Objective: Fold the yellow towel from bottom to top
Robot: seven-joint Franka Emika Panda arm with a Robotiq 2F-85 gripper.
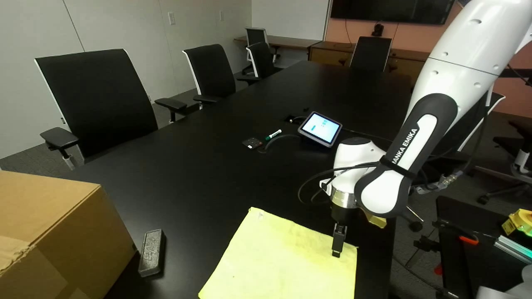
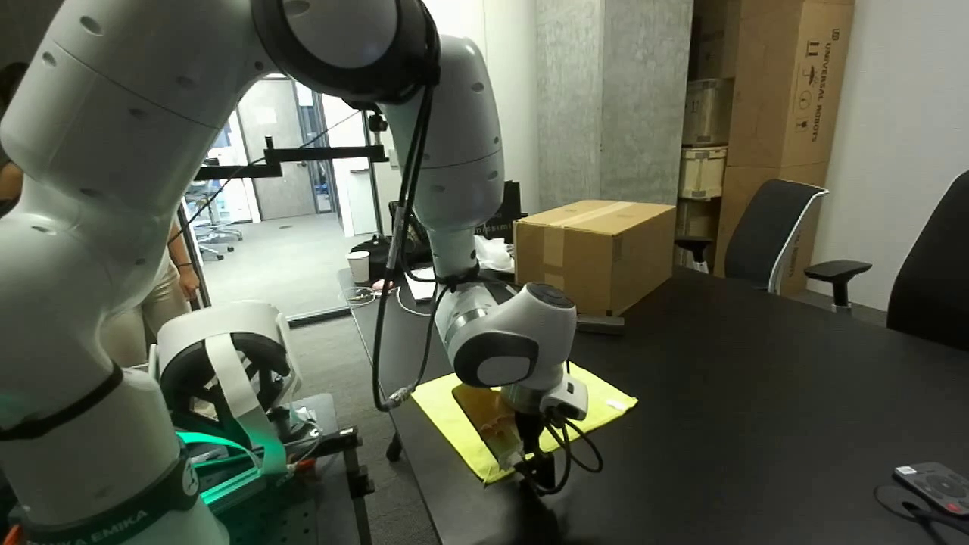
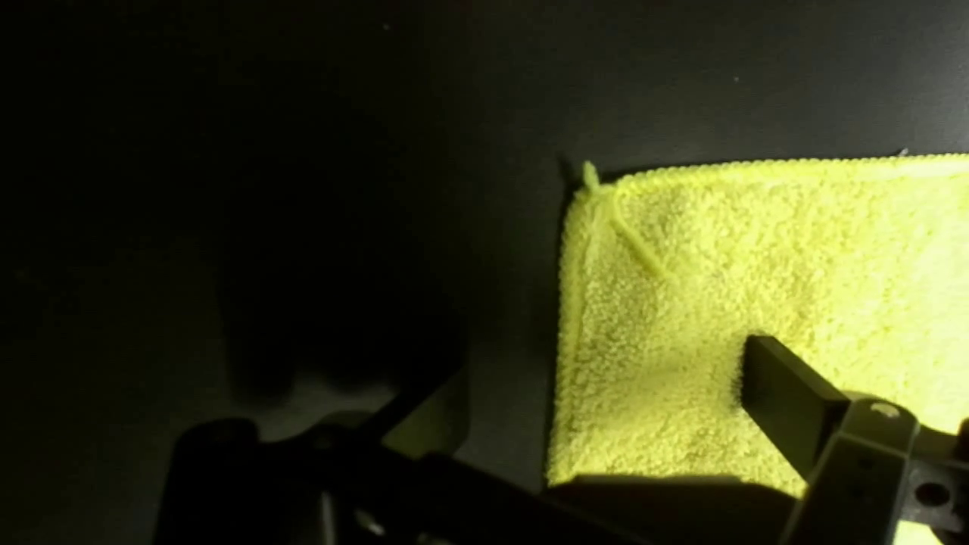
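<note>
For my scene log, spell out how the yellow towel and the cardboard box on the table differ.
Colour: the yellow towel is yellow, the cardboard box brown.
Shape: the yellow towel lies flat and thin; the cardboard box stands tall with straight sides.
Gripper: the open gripper is at one edge of the yellow towel, while the cardboard box stands apart from it.
Shared: both rest on the dark table.

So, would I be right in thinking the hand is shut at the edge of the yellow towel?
Not quite: the hand is open, not shut, at the edge of the yellow towel; the wrist view shows the fingers spread apart.
</note>
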